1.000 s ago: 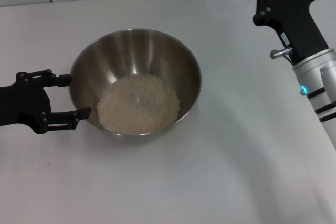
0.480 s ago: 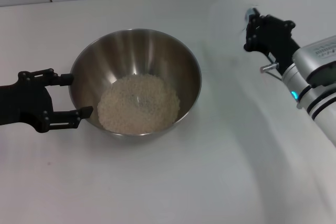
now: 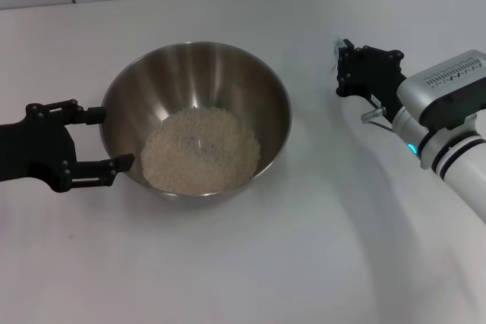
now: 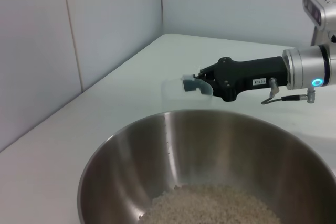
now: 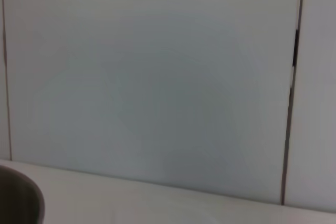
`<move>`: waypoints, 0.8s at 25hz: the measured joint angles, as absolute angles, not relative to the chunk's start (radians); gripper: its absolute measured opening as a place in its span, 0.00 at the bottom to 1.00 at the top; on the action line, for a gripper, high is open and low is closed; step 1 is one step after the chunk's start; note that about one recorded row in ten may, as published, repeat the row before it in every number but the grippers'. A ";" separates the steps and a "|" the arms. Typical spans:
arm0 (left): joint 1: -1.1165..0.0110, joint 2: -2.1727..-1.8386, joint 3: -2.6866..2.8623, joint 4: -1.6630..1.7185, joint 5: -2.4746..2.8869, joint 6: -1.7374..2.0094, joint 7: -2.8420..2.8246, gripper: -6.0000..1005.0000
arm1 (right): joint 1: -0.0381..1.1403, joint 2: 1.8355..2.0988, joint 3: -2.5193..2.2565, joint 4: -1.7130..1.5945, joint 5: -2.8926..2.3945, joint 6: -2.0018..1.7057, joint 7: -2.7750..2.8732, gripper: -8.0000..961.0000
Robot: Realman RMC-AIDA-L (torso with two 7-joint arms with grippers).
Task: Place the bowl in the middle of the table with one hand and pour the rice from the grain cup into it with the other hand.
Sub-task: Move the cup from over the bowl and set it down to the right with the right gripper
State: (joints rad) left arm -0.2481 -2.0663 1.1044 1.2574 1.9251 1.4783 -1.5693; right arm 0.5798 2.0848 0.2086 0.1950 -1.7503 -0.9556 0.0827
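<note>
The steel bowl (image 3: pixel 196 119) sits on the white bench (image 3: pixel 250 263) a little toward nine o'clock of the head view's centre, upright and wide open. A pale mound of rice (image 3: pixel 200 149) fills its bottom, lying slightly toward the six o'clock side of the inner wall. In the left wrist view the same rice (image 4: pixel 215 205) shows as a grainy heap low inside the bowl (image 4: pixel 205 156), with the brushed wall rising bare above it.

The left end effector (image 3: pixel 99 139) is at the bowl's nine o'clock edge, its two black fingers (image 3: pixel 106 165) spread apart. One prong's tip lies over the rim; the other reaches toward the rim further round, and neither is pressed together on the metal.

The right end effector (image 3: pixel 343 62) hangs at three o'clock of the bowl, well apart from it, above the bare bench. In the left wrist view this end effector (image 4: pixel 191 84) is clamped on the clear plastic cup (image 4: pixel 181 90), which reads as a faint translucent shape at the fingertips, beyond the bowl's far rim. From the head view the cup (image 3: pixel 325 43) is barely visible, a pale haze at the tips. Whether any grains remain inside cannot be made out.

The right wrist view shows only a pale wall (image 5: pixel 157 77) and a sliver of the bowl's rim (image 5: pixel 26 200).
</note>
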 joint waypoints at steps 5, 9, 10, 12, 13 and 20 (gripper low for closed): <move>-0.250 -2.066 1.104 1.256 1.925 1.479 -1.569 0.82 | 0.580 2.085 0.209 0.198 -1.750 -0.925 0.083 0.13; -0.251 -2.066 1.104 1.255 1.925 1.479 -1.569 0.82 | 0.573 2.087 0.209 0.203 -1.750 -0.923 0.083 0.13; -0.251 -2.066 1.104 1.255 1.925 1.479 -1.569 0.82 | 0.572 2.087 0.209 0.204 -1.750 -0.922 0.083 0.13; -0.251 -2.066 1.104 1.255 1.925 1.479 -1.569 0.82 | 0.567 2.087 0.209 0.210 -1.750 -0.922 0.084 0.13; -0.252 -2.066 1.104 1.254 1.925 1.479 -1.569 0.82 | 0.564 2.087 0.209 0.214 -1.750 -0.922 0.084 0.13; -0.252 -2.066 1.104 1.253 1.925 1.479 -1.569 0.82 | 0.510 2.083 0.209 0.255 -1.750 -0.932 0.085 0.29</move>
State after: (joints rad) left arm -0.2517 -2.0656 1.1044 1.2532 1.9251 1.4788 -1.5692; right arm 0.5102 2.0831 0.2087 0.2545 -1.7503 -0.9321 0.0852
